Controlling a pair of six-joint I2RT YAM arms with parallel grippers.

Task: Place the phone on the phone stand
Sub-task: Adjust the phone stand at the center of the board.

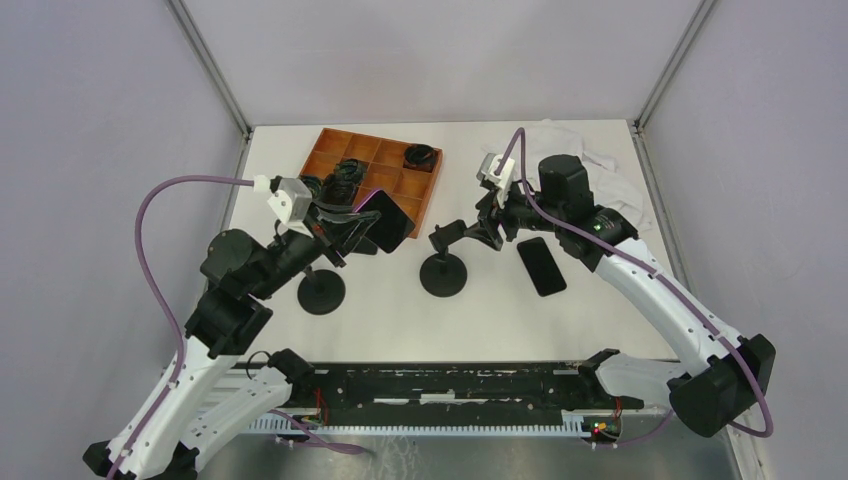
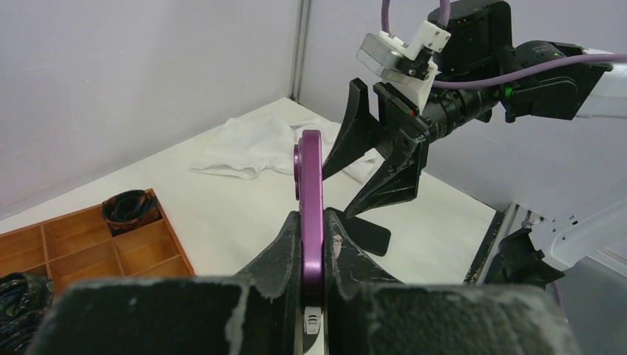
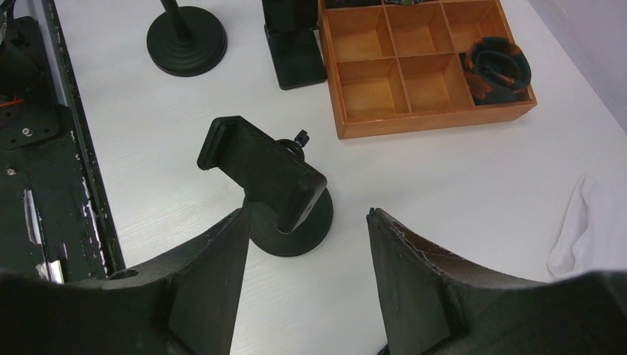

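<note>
Phone (image 2: 309, 170), purple-edged, is pinched edge-on in the left pincer (image 2: 310, 240), held off the surface (image 1: 480, 320) just in front of the orange tray (image 1: 383, 150). Right pincer (image 3: 307, 216) hangs spread above the stand (image 3: 255, 166), whose clamp is tilted. Second stand (image 1: 321, 292) sits under the left arm. Black phone (image 1: 541, 266) lies flat to the right of the stand, with a white cloth (image 1: 610, 170) beyond it.
</note>
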